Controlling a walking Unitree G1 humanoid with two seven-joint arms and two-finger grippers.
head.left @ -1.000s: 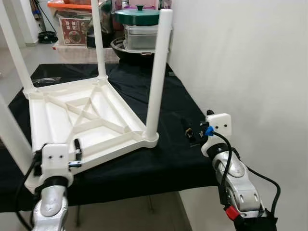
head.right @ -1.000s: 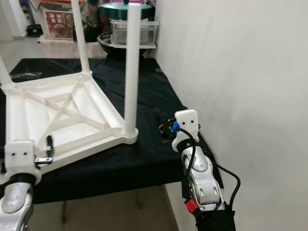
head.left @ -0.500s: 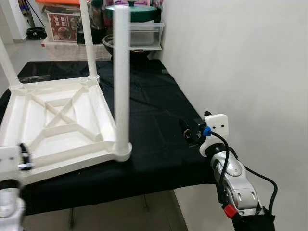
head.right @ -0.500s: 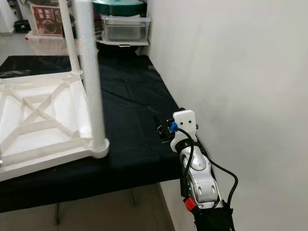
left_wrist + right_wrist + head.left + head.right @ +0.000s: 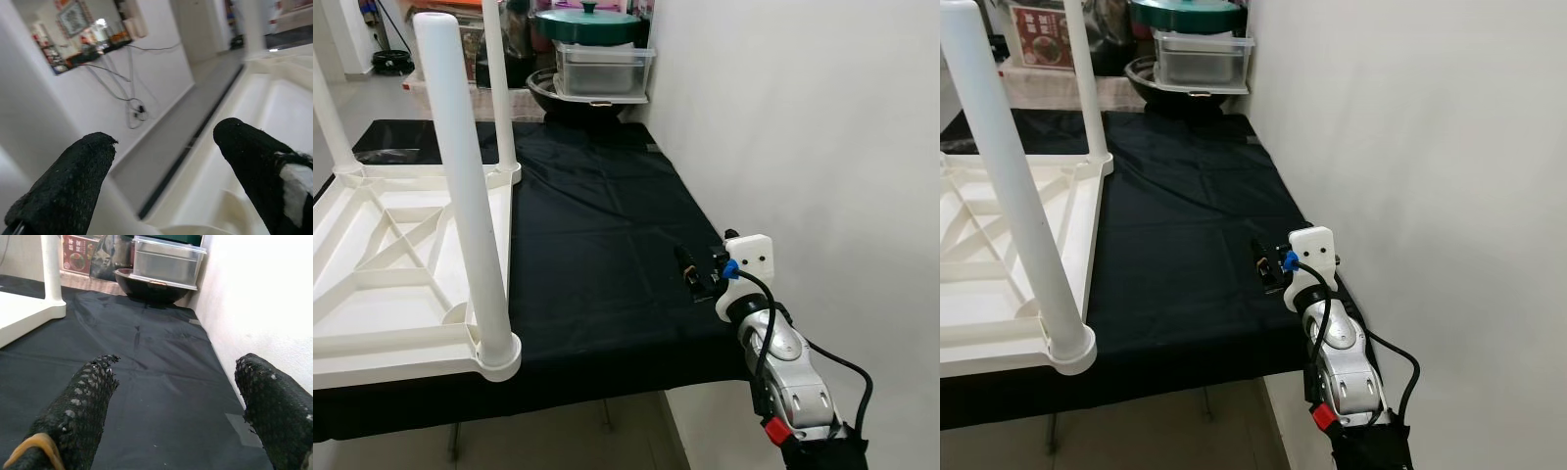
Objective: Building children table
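Upturned white plastic table, round legs.

One upturned white table, three legs visible; one green-lidded pot, one clear container

I see a black cloth-covered table across mid-frame, with an upturned white plastic children's table lying at left.

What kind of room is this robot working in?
Probably a lived-in home, perhaps a hallway or storage corner. A green-lidded pot sits on a clear plastic container beside a white wall, and an upturned white children's table rests on a black cloth-covered table.
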